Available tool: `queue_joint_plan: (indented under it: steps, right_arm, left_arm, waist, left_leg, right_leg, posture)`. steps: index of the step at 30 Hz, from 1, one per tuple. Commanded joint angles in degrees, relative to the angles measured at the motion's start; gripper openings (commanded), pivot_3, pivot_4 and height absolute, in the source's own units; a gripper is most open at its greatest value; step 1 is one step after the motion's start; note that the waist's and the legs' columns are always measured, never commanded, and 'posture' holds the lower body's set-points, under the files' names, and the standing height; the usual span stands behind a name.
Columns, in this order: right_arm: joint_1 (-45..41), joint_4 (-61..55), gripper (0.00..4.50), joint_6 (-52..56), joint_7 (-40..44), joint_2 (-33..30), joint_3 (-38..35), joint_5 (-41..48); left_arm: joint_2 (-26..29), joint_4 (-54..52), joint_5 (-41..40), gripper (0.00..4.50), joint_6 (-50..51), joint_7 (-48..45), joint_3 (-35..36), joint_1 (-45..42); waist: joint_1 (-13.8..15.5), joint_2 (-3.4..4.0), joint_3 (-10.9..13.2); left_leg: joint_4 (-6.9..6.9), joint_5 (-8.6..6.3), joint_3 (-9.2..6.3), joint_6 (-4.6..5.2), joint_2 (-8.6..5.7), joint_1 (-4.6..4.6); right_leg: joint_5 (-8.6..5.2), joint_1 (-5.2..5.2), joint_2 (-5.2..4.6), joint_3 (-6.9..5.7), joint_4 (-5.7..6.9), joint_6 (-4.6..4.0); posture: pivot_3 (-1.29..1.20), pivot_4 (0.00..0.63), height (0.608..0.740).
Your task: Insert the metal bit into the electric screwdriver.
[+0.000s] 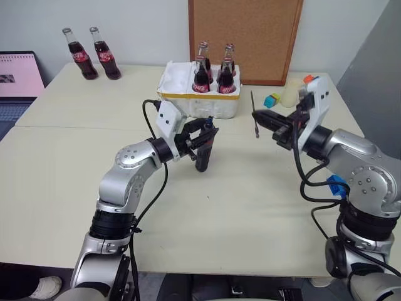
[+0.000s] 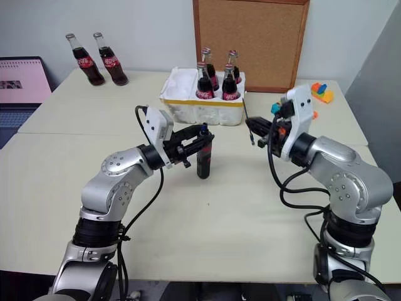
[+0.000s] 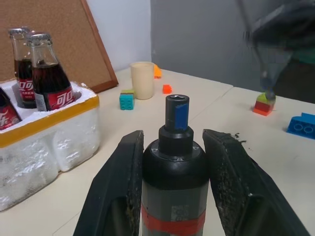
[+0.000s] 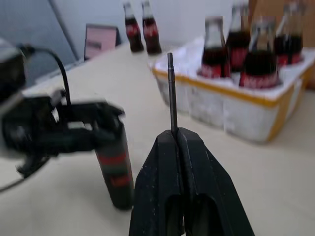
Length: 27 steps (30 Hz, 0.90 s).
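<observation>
The electric screwdriver point(image 1: 203, 155), black with a red band, stands upright between the two fingers of my left gripper point(image 1: 205, 135), which is shut on it. Its open socket end point(image 3: 177, 105) points upward, and its lower end is close to the table top. To its right and well apart from it, my right gripper point(image 1: 257, 118) is shut on the metal bit point(image 1: 254, 113), a thin grey rod held roughly upright. In the right wrist view the metal bit point(image 4: 171, 91) sticks out past the closed fingertips point(image 4: 167, 142).
A white foam crate point(image 1: 178, 94) with several cola bottles stands behind both grippers. Two more bottles point(image 1: 91, 52) stand at the far left corner, by a laptop point(image 1: 17, 78). A cork board point(image 1: 244, 37), a cream cup point(image 1: 289, 95) and toy bricks point(image 1: 272, 100) are at the back right.
</observation>
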Motion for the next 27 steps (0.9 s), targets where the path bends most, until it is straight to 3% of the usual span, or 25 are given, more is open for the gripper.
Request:
queue_joint_plan:
  steps: [1, 14, 27]
  right_arm:
    - [-1.75, -2.23, 0.0, -3.94, -1.58, 2.36, 0.22, 3.06]
    - [0.55, -1.06, 0.0, -9.58, 1.4, 5.08, -2.6, 20.4]
    - [3.66, 1.62, 0.0, -17.46, 5.28, 2.42, 0.47, 23.23]
  left_arm:
    - [0.04, -3.9, -3.08, 1.53, 1.62, -1.53, 0.68, -2.09]
    - [2.96, -6.16, -9.41, 1.53, 6.2, -11.2, -0.4, -3.46]
    - [1.08, -6.91, -5.58, 1.53, -1.1, -10.81, -2.79, 3.1]
  waist:
    - [0.08, 0.0, 0.0]
    - [-0.03, 0.01, 0.01]
    - [-0.18, 0.02, 0.01]
  left_leg:
    - [-0.03, 0.0, -0.01, 0.0, 0.0, -0.02]
    - [-0.32, 0.0, 0.02, 0.01, -0.02, -0.01]
    - [-0.6, 0.01, 0.08, 0.01, -0.01, -0.06]
  right_leg:
    - [0.0, -0.02, 0.0, 0.0, 0.0, 0.0]
    - [0.12, -0.12, -0.08, 0.0, -0.02, -0.23]
    - [0.13, -0.38, -0.06, 0.08, 0.02, -0.29]
  posture:
    - [0.0, 0.15, 0.74]
    - [0.0, 0.15, 0.74]
    - [0.0, 0.15, 0.74]
